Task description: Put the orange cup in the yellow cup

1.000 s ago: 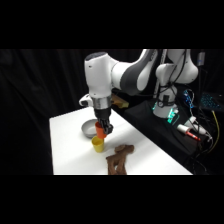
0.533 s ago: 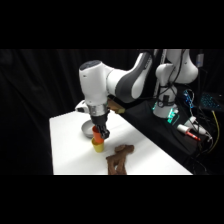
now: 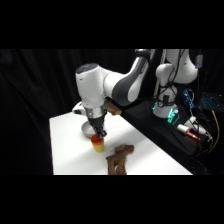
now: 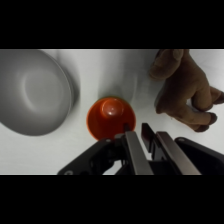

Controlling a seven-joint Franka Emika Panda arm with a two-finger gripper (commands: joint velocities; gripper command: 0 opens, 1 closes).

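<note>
Now the gripper lets go of the orange cup's rim, sitting in the yellow cup. Next, I think, it should rise clear.

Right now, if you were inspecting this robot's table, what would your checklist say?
Surface: white table, nothing spilled seen.
Job's things: orange-red plastic cup sits nested in the yellow plastic cup, both upright.
Clutter: wide grey metal bowl beside the cups, apart from them; brown lumpy wooden-looking object on their other side.
Grippers: gripper straight above the cups, fingers letting go of the orange-red plastic cup's rim.
Cables: loose wires on the dark bench beyond the table; none seen on the table.
Surroundings: black curtain; no person seen.
</note>
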